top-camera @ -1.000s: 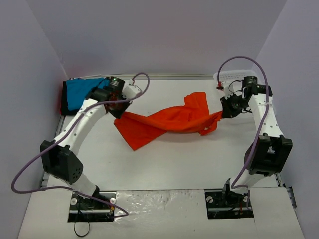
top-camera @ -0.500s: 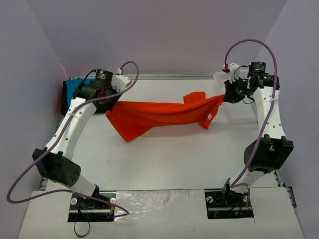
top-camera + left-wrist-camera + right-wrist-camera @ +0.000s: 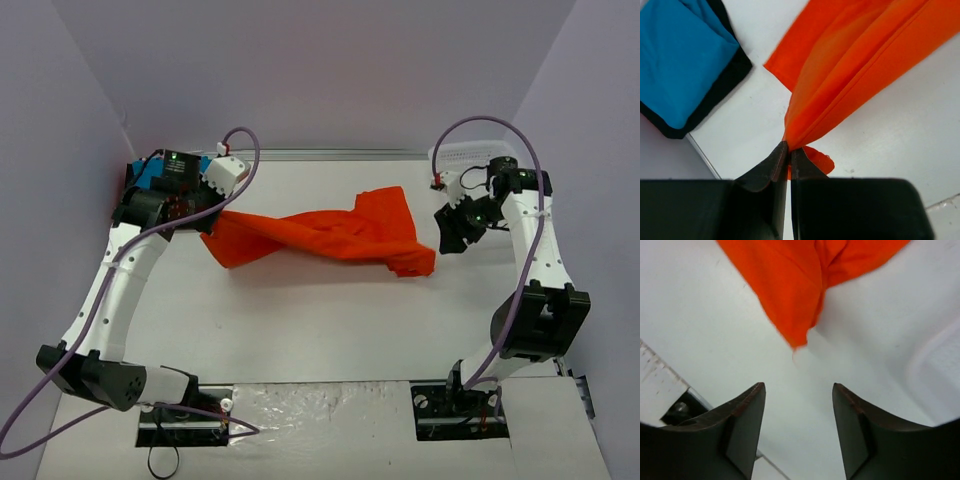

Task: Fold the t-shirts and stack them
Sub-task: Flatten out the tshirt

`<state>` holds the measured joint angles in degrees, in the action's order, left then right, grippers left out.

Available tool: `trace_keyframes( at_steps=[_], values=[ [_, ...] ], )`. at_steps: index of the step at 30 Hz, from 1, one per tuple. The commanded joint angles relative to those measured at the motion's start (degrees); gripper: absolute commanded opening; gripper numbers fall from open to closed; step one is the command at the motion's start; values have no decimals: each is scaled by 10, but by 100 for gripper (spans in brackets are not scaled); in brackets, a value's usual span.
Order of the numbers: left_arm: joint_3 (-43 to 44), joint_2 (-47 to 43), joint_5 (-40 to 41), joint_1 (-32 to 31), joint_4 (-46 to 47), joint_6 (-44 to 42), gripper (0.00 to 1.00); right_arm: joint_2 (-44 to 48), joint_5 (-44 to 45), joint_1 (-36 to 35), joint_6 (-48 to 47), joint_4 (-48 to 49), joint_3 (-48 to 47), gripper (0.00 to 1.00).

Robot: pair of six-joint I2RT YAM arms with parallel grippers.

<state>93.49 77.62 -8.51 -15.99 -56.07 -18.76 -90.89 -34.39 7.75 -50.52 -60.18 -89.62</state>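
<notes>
Left end effector (image 3: 789, 150) pinched the soft orange-red cloth t-shirt (image 3: 330, 235) tight; right end effector (image 3: 799, 395) hung open near its other end.

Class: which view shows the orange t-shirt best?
Top external: the whole orange t-shirt shows, end to end. Left wrist shows only the bunched end pinched in the left gripper; right wrist only a corner beyond the open right gripper.
</notes>
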Motion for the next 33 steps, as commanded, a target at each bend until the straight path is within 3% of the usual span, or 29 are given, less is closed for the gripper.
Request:
trace_keyframes(
  at_steps=[1,7,15,20,33],
  values=[
    [-46,-26,-29,4,-33,-27,2,8,29,-9,-58,-76,49,54],
    [-85,-26,-58,3,-30,-22,2,-45,-3,-19,-49,-77,44,55],
    [-125,-26,-74,-1,-6,-5,2,-139,-66,-116,-47,-76,51,48],
    [-138,-26,-70,-3,10,7,2,-180,-81,-142,-48,-75,52,45],
    [-149,-14,-69,-3,26,15,2,-211,-84,-202,-63,-77,69,36]
  ],
)
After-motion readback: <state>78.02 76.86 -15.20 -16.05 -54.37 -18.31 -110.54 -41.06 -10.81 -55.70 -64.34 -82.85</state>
